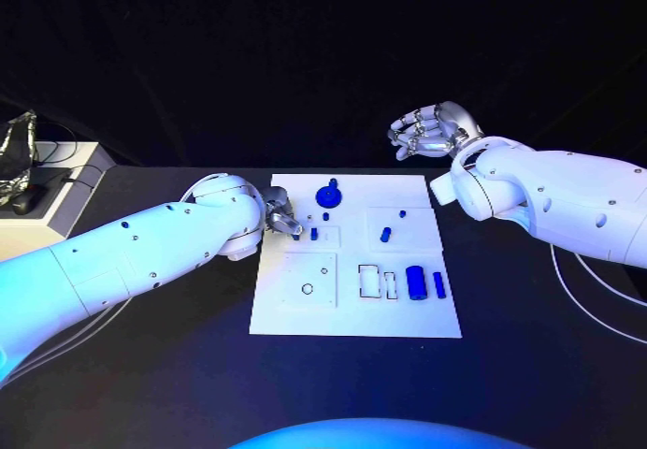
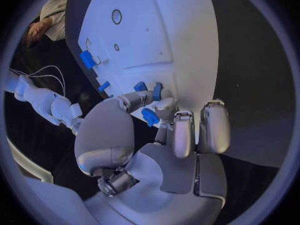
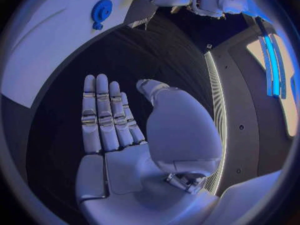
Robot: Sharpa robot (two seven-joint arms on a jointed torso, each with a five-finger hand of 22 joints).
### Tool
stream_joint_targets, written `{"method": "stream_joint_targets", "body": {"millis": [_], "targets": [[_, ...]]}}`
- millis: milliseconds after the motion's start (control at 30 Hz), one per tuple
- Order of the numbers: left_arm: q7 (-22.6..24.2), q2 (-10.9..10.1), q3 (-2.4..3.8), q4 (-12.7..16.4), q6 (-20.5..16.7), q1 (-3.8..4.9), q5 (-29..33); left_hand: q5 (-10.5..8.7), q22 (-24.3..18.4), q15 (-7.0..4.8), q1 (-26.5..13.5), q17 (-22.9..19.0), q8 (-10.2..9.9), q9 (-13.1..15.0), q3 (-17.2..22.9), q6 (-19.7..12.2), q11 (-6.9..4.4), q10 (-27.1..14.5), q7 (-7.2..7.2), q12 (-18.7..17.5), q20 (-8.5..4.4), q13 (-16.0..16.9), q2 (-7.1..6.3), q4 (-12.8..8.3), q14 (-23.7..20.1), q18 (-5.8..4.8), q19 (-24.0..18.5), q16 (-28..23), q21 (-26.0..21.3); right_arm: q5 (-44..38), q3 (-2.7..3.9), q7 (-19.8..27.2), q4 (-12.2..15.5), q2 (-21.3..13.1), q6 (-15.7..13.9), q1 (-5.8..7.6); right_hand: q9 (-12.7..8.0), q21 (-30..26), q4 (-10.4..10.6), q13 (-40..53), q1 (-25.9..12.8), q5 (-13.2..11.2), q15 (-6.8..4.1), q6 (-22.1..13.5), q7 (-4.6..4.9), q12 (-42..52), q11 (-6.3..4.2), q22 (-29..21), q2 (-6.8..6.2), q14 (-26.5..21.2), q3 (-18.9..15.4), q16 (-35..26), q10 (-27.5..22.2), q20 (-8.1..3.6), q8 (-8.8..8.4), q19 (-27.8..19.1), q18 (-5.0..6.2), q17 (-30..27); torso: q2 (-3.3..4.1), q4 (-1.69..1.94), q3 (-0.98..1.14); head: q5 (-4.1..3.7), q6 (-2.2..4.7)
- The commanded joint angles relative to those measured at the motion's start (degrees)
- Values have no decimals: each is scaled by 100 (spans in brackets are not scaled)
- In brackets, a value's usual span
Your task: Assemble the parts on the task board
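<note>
Centrally on the black tabletop (image 1: 162,374): one white task board (image 1: 353,309), long side running from near edge to far edge.

Parts on the board: one round blue gear-like piece (image 1: 329,196) with an upright stem, at the far end; several small blue pegs (image 1: 386,234) standing in the middle zone; two blue cylinders (image 1: 417,282) lying side by side in the near-right zone, beside outlined rectangular recesses; a round hole and a smaller hole in the near-left panel.

Left hand (image 1: 280,215): at the board's left edge, far half, fingers curled inward. The left wrist view shows a small blue part (image 2: 150,117) pinched between thumb and fingertip (image 2: 166,106), over a small panel in from the board's edge; two more blue pieces (image 2: 156,91) sit just beside it on the board.

Right hand (image 1: 432,129): raised beyond the board's far-right corner, well apart from it. The right wrist view shows its palm (image 3: 125,150) flat, fingers (image 3: 103,110) straight and together, thumb apart, holding nothing.
</note>
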Motion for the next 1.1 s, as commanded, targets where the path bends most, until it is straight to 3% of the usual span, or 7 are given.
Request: {"method": "stream_joint_targets", "body": {"millis": [33,733,1100], "targets": [[-159,-2,-83,-33,483,-113,129,-10,112,-36,-21,1424,-19,445,-40,106,-24,16,-93,14,-21,1,-47,3,580,-7,25,-17,3,-8,1,42,3,2,79,-4,-6,-25,-23,-12,-52,14,-13,-22,89,-31,54,-13,-5,-45,-6,-35,0,30,-30,0,21,-8,1,-4,2,7,-5],[-114,-36,-83,-23,545,-113,66,32,94,-36,527,1474,-94,408,146,52,-23,-1,-73,0,-25,-10,77,-200,595,-4,12,7,-20,-8,1,40,1,0,88,-6,-6,-27,-26,-22,-51,16,-11,-21,90,-31,55,-24,-2,-49,-6,-44,0,33,-31,-4,21,-12,7,-8,1,12,-35],[-81,-38,-83,-7,528,-113,64,30,86,-25,588,1486,-87,416,199,49,-11,-1,-56,-10,-19,-23,90,-232,599,-2,5,13,-25,-8,1,36,0,4,93,-6,-6,-27,-26,-22,-51,16,-11,-21,90,-31,55,-24,-2,-49,-6,-44,0,33,-31,-4,21,-12,5,-5,2,6,-42]]}}
